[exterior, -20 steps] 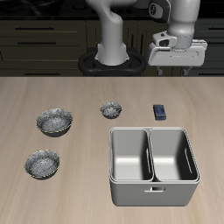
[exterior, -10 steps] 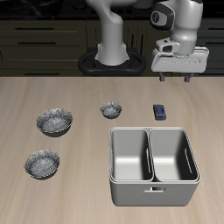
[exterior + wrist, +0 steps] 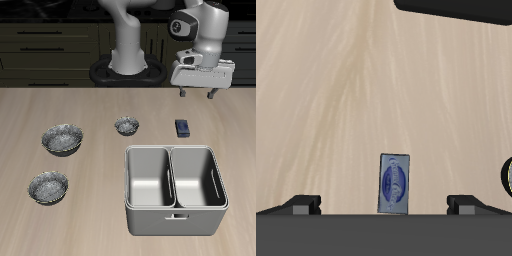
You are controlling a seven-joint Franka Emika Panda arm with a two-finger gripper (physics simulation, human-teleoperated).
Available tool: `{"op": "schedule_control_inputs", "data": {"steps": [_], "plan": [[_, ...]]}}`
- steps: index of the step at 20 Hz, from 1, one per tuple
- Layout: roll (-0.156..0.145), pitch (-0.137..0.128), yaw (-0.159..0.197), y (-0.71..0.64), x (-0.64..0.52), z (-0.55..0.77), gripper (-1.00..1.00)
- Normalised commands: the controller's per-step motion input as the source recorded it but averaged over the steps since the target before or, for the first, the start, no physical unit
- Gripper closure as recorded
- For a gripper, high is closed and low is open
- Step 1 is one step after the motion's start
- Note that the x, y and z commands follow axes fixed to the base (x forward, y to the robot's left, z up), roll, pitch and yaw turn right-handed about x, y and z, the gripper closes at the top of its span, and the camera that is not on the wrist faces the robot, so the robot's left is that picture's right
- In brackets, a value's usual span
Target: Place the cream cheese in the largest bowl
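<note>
Gripper (image 3: 196, 93) hangs high over the counter (image 3: 60, 105) with its fingers wide apart, holding nothing; the cream cheese (image 3: 183, 127) lies flat below it, a bit nearer the front; the largest bowl (image 3: 62, 139) sits far off to the side.

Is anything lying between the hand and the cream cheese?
No. In the exterior view the hand hangs open above the cream cheese with only bare table between; the wrist view agrees.
</note>
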Motion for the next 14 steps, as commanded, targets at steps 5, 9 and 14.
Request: {"op": "schedule_control_inputs", "data": {"steps": [5,9,14], "plan": [[-0.024,-0.025,-0.008,-0.11,-0.1,-0.22,-1.0],[-0.02,-0.028,0.004,-0.05,0.03,-0.12,-1.0],[-0.031,0.008,0.023,-0.06,0.1,-0.27,-1.0]]}}
